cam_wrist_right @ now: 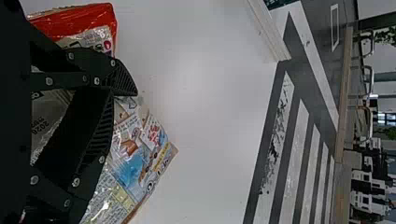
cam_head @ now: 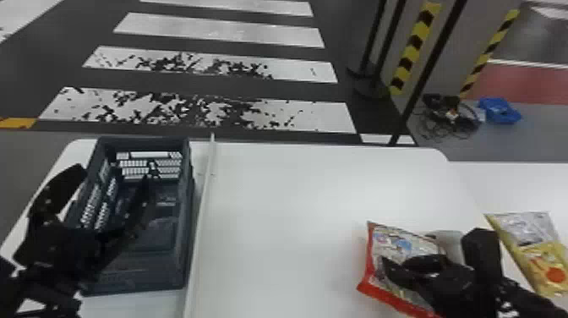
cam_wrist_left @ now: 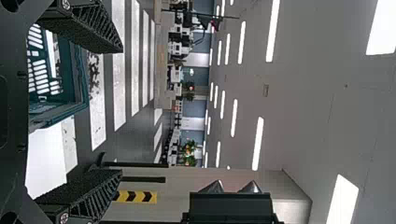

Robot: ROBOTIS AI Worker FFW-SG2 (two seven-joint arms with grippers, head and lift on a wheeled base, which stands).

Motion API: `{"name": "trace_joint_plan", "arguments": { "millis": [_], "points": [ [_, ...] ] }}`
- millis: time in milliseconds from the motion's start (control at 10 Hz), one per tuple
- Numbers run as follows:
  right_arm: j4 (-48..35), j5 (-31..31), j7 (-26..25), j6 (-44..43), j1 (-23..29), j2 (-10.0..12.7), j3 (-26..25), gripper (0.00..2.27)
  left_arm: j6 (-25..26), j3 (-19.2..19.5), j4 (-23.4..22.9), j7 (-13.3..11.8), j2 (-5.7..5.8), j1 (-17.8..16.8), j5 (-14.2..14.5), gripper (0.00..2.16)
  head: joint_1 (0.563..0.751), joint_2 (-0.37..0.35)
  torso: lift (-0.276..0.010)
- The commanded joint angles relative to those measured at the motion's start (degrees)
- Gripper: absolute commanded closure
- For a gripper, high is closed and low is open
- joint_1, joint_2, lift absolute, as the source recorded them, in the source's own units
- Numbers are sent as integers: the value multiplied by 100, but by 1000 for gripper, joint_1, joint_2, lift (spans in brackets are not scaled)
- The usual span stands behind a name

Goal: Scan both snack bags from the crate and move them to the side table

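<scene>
My left gripper (cam_head: 112,179) is over the dark crate (cam_head: 188,237), its fingers spread and nothing between them. In the left wrist view the left gripper (cam_wrist_left: 122,111) has a wide gap beside the crate's rim (cam_wrist_left: 83,77). At the right of the white table, my right gripper (cam_head: 394,263) is shut on the red-edged snack bag (cam_head: 367,279), covering part of it. The right wrist view shows the right gripper (cam_wrist_right: 125,92) pinching this printed bag (cam_wrist_right: 135,163). A yellow snack bag (cam_head: 545,264) lies farther right, on the side table (cam_head: 520,182).
A pale raised strip (cam_head: 205,203) runs along the table (cam_head: 296,211) just right of the crate. A white object (cam_head: 451,242) stands behind the right gripper. Dark posts (cam_head: 416,91) rise beyond the table.
</scene>
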Motion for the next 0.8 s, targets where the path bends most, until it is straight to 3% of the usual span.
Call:
{"name": "trace_joint_plan", "arguments": {
  "millis": [0, 100, 300, 700],
  "points": [
    [-28, 90, 36, -192, 58, -109, 88, 2243, 17, -1, -7, 9, 0, -12, 0, 80, 695, -127, -95],
    [-274, 108, 44, -227, 189, -153, 18, 2243, 17, -1, 2, 9, 0, -20, 0, 80, 695, -122, -95],
    [-740, 205, 18, -227, 479, -452, -202, 2243, 17, -10, 11, 9, -9, -38, -9, 80, 695, -113, -95],
    [-783, 363, -114, -491, 708, -777, -826, 2243, 35, -63, 98, 9, -9, -82, -26, 80, 695, -162, -95]
  ]
}}
